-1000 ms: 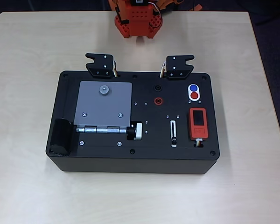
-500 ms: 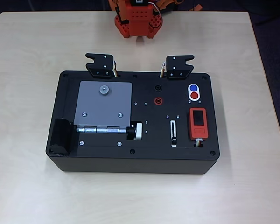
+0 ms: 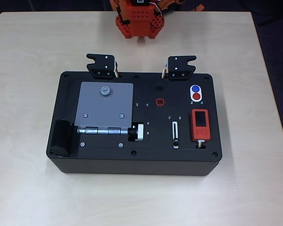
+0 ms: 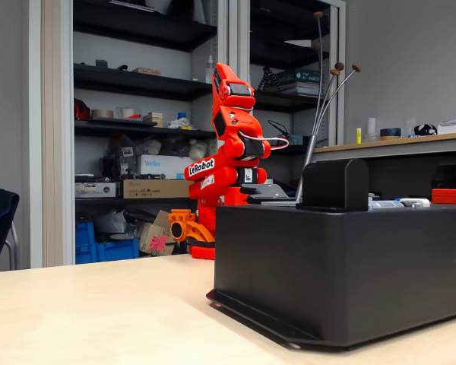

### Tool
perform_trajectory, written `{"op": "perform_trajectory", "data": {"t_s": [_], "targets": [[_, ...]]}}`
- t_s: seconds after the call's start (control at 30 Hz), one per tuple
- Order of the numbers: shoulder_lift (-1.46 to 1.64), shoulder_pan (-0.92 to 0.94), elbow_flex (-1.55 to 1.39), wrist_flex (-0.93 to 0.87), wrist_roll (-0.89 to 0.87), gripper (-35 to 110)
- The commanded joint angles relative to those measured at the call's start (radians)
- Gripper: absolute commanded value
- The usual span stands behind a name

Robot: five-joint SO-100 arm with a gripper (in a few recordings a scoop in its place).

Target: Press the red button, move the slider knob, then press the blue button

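The red button (image 3: pixel 196 97) and the blue button (image 3: pixel 195 88) share a white oval surround at the back right of the black box (image 3: pixel 99 157), blue behind red. The slider knob (image 3: pixel 176 142) sits at the near end of its white-rimmed slot (image 3: pixel 175 132). My orange arm (image 4: pixel 232 144) stands folded behind the box, well away from the buttons. Its gripper (image 4: pixel 186 228) is raised high above the base, too small to read. The arm's base (image 3: pixel 139 19) shows at the table's far edge in the overhead view.
On the box top are a grey hinged plate (image 3: pixel 106 106), a silver-and-black knob (image 3: pixel 137 132), a red device with a dark screen (image 3: pixel 200 124), a red socket (image 3: pixel 159 101) and a black socket (image 3: pixel 159 88). Two black brackets (image 3: pixel 102 65) (image 3: pixel 180 67) stand at its back edge.
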State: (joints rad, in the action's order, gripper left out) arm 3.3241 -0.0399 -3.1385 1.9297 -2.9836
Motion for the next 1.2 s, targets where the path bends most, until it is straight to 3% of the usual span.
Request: {"op": "perform_trajectory", "data": {"t_s": [0.0,1.17], "targets": [[-0.002,-0.006,-0.003,0.009,-0.124,0],[-0.002,-0.006,-0.003,0.008,-0.110,0]]}}
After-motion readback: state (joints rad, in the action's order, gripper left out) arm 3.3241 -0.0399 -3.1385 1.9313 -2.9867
